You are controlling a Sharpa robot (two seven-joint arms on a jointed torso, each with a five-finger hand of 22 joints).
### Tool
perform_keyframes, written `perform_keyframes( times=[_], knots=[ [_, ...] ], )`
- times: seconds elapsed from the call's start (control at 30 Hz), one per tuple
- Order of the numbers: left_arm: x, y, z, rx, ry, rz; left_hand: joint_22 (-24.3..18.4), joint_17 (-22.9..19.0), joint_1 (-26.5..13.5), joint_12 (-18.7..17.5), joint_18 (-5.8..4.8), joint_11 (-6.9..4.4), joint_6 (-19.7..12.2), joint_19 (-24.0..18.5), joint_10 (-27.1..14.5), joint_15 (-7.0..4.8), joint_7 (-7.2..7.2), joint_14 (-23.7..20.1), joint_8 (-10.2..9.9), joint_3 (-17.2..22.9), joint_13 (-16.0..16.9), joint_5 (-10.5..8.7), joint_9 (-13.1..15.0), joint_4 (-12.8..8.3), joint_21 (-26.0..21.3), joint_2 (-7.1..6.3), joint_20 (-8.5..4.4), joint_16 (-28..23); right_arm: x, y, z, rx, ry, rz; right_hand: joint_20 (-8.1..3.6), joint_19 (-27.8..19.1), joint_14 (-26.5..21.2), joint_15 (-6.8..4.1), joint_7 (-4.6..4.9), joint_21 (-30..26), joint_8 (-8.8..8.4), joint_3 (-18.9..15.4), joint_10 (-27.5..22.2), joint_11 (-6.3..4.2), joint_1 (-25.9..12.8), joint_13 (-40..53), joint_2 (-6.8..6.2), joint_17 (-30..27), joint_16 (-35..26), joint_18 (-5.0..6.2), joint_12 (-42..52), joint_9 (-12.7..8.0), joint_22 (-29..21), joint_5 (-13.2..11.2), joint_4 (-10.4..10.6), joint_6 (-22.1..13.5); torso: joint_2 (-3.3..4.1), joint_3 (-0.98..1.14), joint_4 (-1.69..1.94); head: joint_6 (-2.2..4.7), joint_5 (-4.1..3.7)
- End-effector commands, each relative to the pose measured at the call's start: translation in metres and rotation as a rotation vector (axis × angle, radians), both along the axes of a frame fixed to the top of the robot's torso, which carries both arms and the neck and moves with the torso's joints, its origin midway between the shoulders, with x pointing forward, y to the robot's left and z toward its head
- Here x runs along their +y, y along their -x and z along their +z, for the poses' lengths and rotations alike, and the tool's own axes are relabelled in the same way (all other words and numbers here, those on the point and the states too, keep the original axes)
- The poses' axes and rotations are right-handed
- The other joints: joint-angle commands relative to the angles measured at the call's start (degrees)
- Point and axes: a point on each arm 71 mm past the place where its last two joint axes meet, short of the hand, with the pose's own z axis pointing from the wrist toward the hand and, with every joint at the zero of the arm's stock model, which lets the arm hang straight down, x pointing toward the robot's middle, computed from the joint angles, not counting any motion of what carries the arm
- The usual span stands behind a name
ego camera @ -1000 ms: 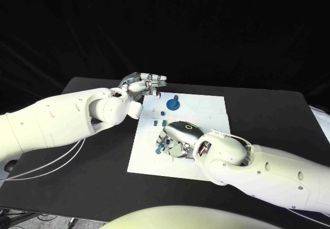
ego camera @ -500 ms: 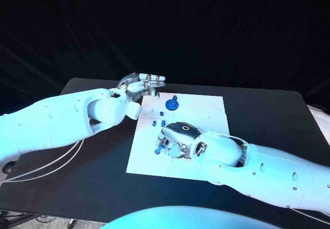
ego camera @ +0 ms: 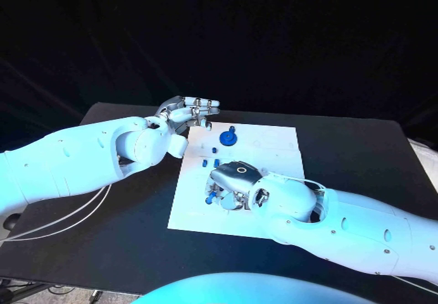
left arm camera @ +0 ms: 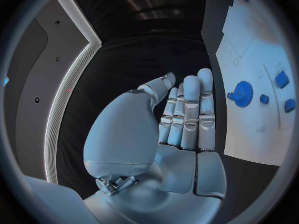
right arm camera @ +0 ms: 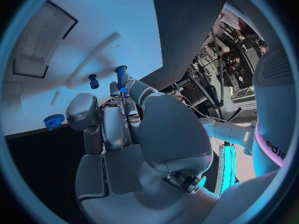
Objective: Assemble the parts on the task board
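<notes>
The white task board (ego camera: pixel 264 149) lies mid-table. A blue gear (ego camera: pixel 230 137) sits near its far edge, with small blue pieces (ego camera: pixel 216 151) just in front of it. My right hand (ego camera: pixel 235 183) hovers palm down over the board's left middle. In the right wrist view its fingertips (right arm camera: pixel 126 95) pinch a blue peg (right arm camera: pixel 120 75) close to the board; a short blue peg (right arm camera: pixel 93 80) and a blue gear (right arm camera: pixel 54 120) lie nearby. My left hand (ego camera: pixel 192 112) hangs above the board's far left corner, fingers straight and together, holding nothing (left arm camera: pixel 184 114).
The black table (ego camera: pixel 356 145) extends around the board on all sides. In the left wrist view the board (left arm camera: pixel 249 59) carries the gear (left arm camera: pixel 239 92) and small blue pieces (left arm camera: pixel 281 78). My left arm (ego camera: pixel 82 158) spans the table's left side.
My right hand has edged slightly leftward over the board. The left hand and the blue parts near the far edge have stayed where they were.
</notes>
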Motion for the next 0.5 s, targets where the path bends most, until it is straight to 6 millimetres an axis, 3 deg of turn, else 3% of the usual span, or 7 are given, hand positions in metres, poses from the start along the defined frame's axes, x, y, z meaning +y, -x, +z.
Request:
perform_keyframes(
  times=[0.03,0.1,0.2,0.5],
  knots=[
    [-0.0032,0.0006,0.0010,-0.005,0.006,-0.021,-0.1,-0.1,-0.3,0.3,0.66,0.05,-0.3,-0.1,-0.3,0.01,-0.06,-0.2,-0.1,-0.4,-0.1,-0.20,0.0,0.1,-0.3,0.33,0.35,0.0,0.0010,0.0016,-0.0067,0.003,0.054,0.012,0.24,-0.3,2.2,0.35,0.52,-0.3,-0.38,0.3,1.5,-1.73,-1.1,-0.4,-0.62,-0.1,-0.1,-0.42,-0.8,-0.1,-0.2,0.2,0.0,-0.6,-0.02,-0.04,0.03,-0.06,0.01],
    [-0.0032,0.0006,0.0010,-0.005,0.006,-0.022,-0.1,-0.1,-0.3,0.3,0.66,0.05,-0.3,-0.1,-0.3,0.01,-0.06,-0.2,-0.1,-0.4,-0.1,-0.20,0.0,0.1,-0.3,0.33,0.35,0.0,0.0016,0.0014,-0.0061,0.003,0.037,0.010,0.82,-1.0,2.2,1.22,1.43,-1.1,-2.02,-0.4,-1.8,-0.61,-3.2,-0.9,-2.08,0.0,0.0,-0.34,-2.8,-0.8,-1.4,0.4,0.8,-3.6,-0.03,-0.05,0.00,-0.07,0.05],
    [-0.0031,0.0006,0.0008,-0.003,0.006,-0.023,-0.1,-0.1,-0.3,0.3,0.66,0.05,-0.3,-0.1,-0.3,0.01,-0.06,-0.2,-0.1,-0.4,-0.1,-0.20,0.0,0.1,-0.3,0.33,0.35,0.0,0.0016,0.0008,-0.0045,0.001,0.000,0.001,1.77,-3.0,1.4,2.02,1.73,-3.9,-2.13,-3.2,-6.1,0.15,-6.0,-0.9,-4.93,-2.5,-1.8,0.52,-4.5,-1.6,-5.2,0.6,2.0,-9.5,-0.02,-0.01,-0.01,-0.07,0.08],
    [-0.0036,0.0002,0.0004,0.000,0.006,-0.025,-0.1,-0.1,-0.3,0.3,0.66,0.07,-0.4,-0.1,-0.4,0.03,-0.04,-0.3,0.0,-0.5,-0.1,-0.21,0.0,0.1,-0.4,0.35,0.36,0.0,-0.0016,-0.0005,-0.0001,-0.009,-0.087,-0.019,2.17,-3.5,1.2,2.28,2.05,-5.3,-2.08,-6.1,-8.8,0.56,-5.7,-0.8,-5.30,-3.4,-2.4,0.82,-4.5,-1.5,-6.8,0.9,2.6,-11.0,-0.01,0.00,-0.03,-0.15,-0.03]
  ],
)
